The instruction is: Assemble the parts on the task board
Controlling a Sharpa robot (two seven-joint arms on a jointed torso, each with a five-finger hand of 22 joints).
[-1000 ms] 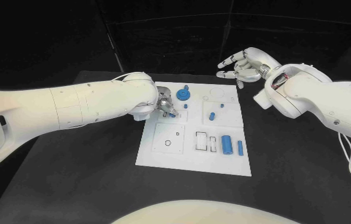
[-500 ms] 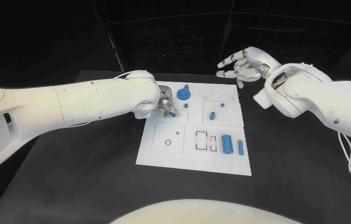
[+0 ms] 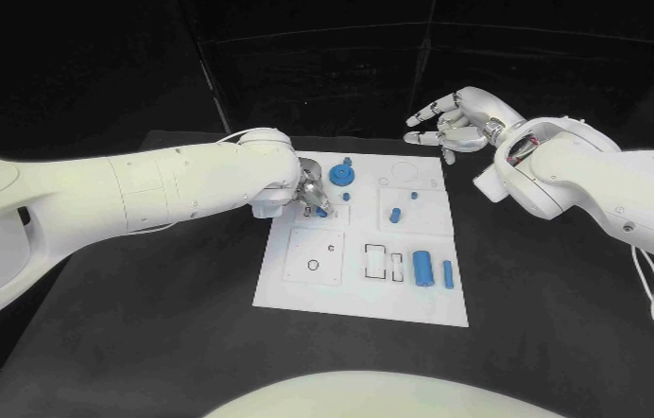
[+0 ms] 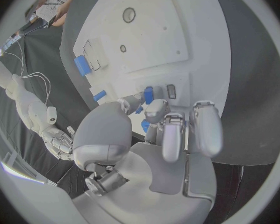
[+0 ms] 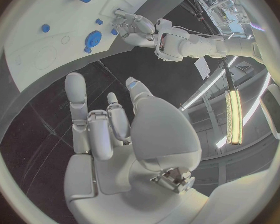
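The white task board (image 3: pixel 357 290) lies in the middle of the black table. My left hand (image 3: pixel 307 196) is low over its far left corner and pinches a small blue part (image 3: pixel 320 213) between thumb and fingertip; the left wrist view shows that small blue part (image 4: pixel 149 94) at the fingertips, beside a small slot in the board (image 4: pixel 152 30). A round blue part (image 3: pixel 341 174), a short peg (image 3: pixel 395 216), a blue cylinder (image 3: pixel 422 269) and a slim blue piece (image 3: pixel 447 274) rest on the board. My right hand (image 3: pixel 456 125) hangs above the table beyond the board's far right corner, fingers spread, holding nothing.
Empty rectangular recesses (image 3: pixel 382 262) sit near the board's middle, and a square plate with a small hole (image 3: pixel 315 256) lies on its left. Bare black table (image 3: pixel 150 295) surrounds the board. In the right wrist view the board (image 5: pixel 28 55) lies well away from my right hand (image 5: pixel 109 129).
My left arm has stayed nearly in place, with the small blue part still at its fingertips. The right hand has stayed in place.
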